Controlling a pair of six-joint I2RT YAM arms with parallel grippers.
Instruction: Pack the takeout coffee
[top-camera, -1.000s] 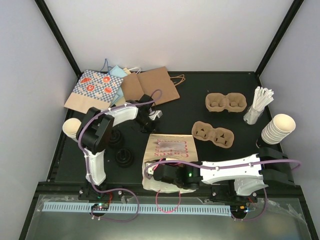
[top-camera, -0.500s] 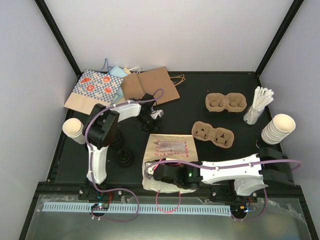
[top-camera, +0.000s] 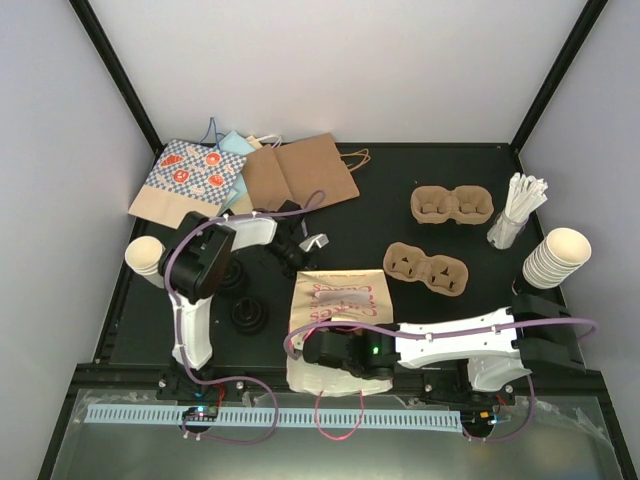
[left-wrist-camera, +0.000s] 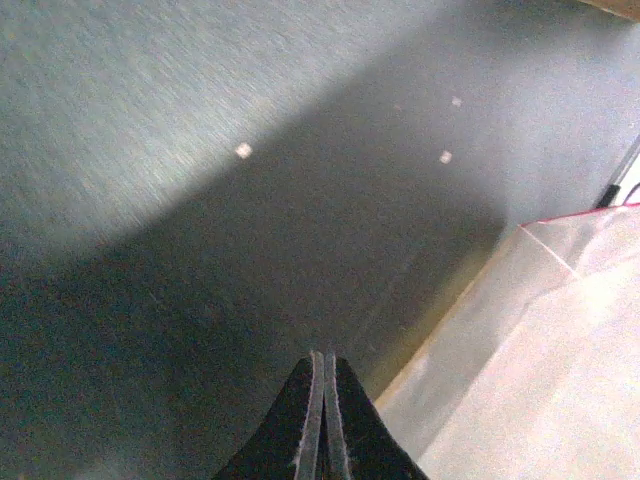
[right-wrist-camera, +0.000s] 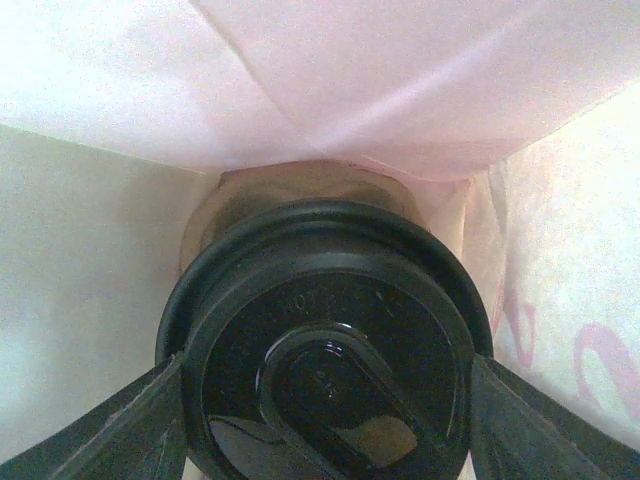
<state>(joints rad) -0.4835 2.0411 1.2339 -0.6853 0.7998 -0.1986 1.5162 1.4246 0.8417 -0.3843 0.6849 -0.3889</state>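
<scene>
Coffee cup (right-wrist-camera: 320, 330), lidded, sits clamped in the right hand (right-wrist-camera: 325, 425) inside the bag (top-camera: 340, 295), while the left hand (left-wrist-camera: 322, 360), fingers together and empty over the counter (top-camera: 400, 200), has swung slightly aside, suggesting release comes next.

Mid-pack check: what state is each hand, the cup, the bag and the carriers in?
bag: lying down, mouth open
coffee cup: lidded, held inside bag
right hand: shut on coffee cup
left hand: shut, empty
far carrier: empty
near carrier: empty
stacked cups: lidless
</scene>
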